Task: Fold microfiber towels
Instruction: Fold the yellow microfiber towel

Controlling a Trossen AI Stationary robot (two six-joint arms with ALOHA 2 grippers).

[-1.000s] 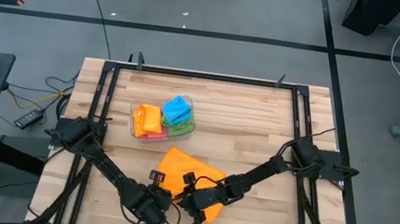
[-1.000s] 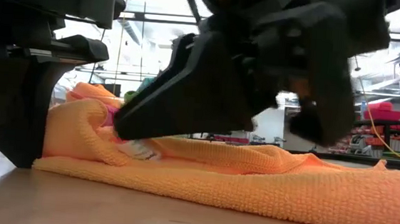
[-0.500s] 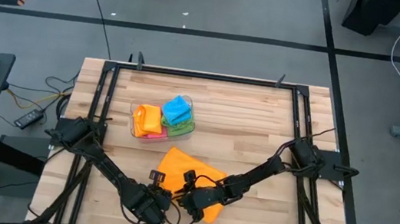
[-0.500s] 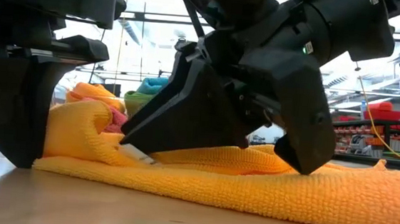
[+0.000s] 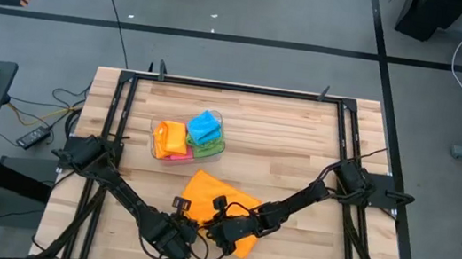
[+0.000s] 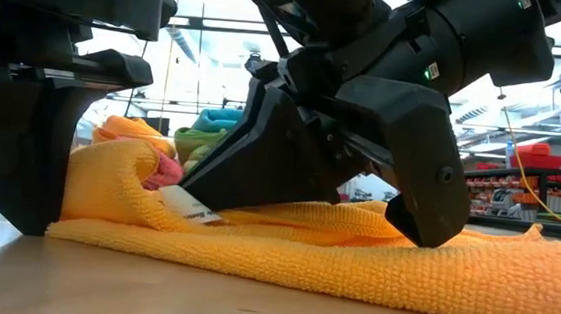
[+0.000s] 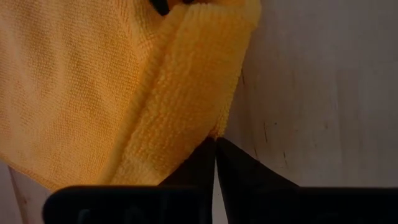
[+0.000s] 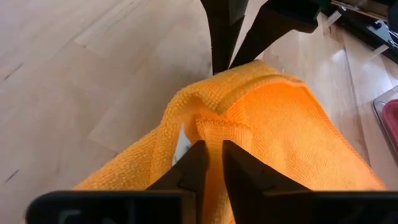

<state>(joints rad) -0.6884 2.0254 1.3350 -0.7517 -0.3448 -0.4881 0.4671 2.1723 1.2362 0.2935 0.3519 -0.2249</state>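
A towel (image 5: 214,192) lies on the table (image 5: 300,148), near the tub (image 5: 187,140).

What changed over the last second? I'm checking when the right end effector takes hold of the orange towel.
The right end effector came down from above the orange towel onto its folded edge and narrowed its fingers around a ridge of cloth there. The left end effector stayed shut on the towel's corner. The tub of folded towels did not move.
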